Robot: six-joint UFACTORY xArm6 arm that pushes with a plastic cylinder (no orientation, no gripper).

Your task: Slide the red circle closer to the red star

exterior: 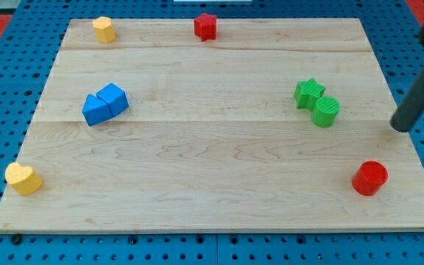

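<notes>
The red circle (369, 178) stands near the board's bottom right corner. The red star (205, 26) stands at the top edge, near the middle. My tip (400, 127) is at the view's right edge of the board, above and a little right of the red circle, apart from it. The dark rod rises from there toward the view's top right.
A green star (309, 93) and a green circle (326, 112) touch each other at the right. Two blue blocks (104, 104) sit together at the left. A yellow block (104, 29) is at the top left. A yellow heart (23, 179) is at the bottom left.
</notes>
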